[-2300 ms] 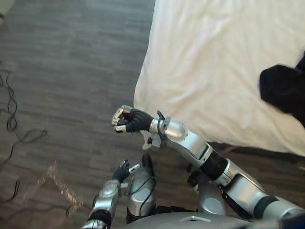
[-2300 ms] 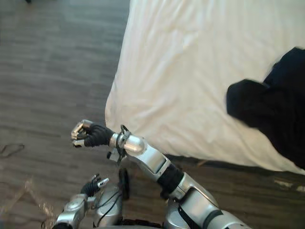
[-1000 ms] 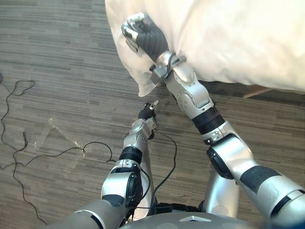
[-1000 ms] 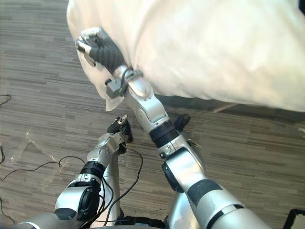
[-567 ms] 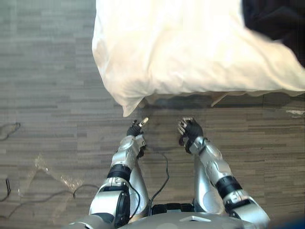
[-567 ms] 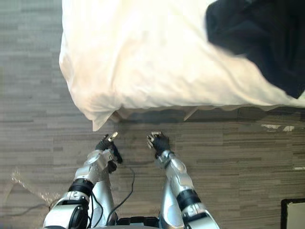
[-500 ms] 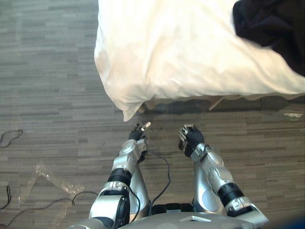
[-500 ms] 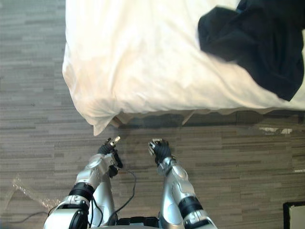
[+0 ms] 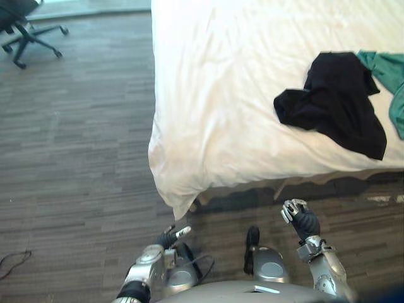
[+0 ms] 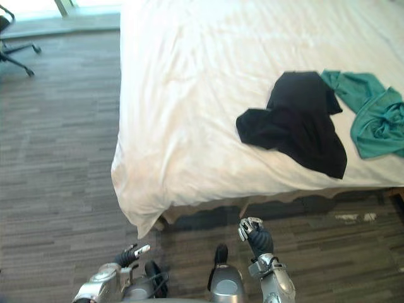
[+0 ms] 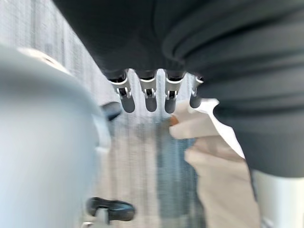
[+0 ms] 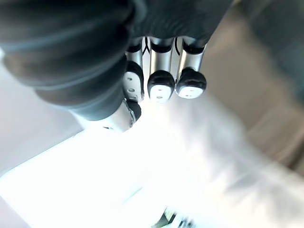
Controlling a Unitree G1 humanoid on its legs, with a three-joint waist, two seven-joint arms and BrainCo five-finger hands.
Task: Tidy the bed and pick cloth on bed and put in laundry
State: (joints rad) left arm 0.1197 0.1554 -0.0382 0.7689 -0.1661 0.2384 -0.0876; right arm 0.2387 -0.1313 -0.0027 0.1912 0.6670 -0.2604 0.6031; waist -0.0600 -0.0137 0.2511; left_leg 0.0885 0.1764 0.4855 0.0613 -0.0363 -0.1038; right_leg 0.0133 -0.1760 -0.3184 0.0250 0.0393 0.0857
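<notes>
A black cloth (image 9: pixel 331 101) lies crumpled on the white bed sheet (image 9: pixel 221 95), near the bed's front edge. A teal-green cloth (image 10: pixel 372 113) lies just to its right, touching it. Both hands hang low over the floor in front of the bed, well short of the cloths. My right hand (image 9: pixel 302 218) is curled into a fist and holds nothing; its bent fingertips (image 12: pixel 160 86) face the wrist camera. My left hand (image 9: pixel 170 237) hangs below the sheet's drooping corner (image 9: pixel 180 205), its fingers (image 11: pixel 149 97) relaxed and empty.
Dark wood-plank floor (image 9: pixel 76 158) runs along the bed's left side and front. A black office chair (image 9: pixel 22 25) stands at the far left back. The bed's front edge overhangs a shadowed gap (image 9: pixel 252 192).
The camera has tilted up, so more of the bed and both cloths show. My right hand has come down from the sheet corner to hang low; the left hand has stayed low.
</notes>
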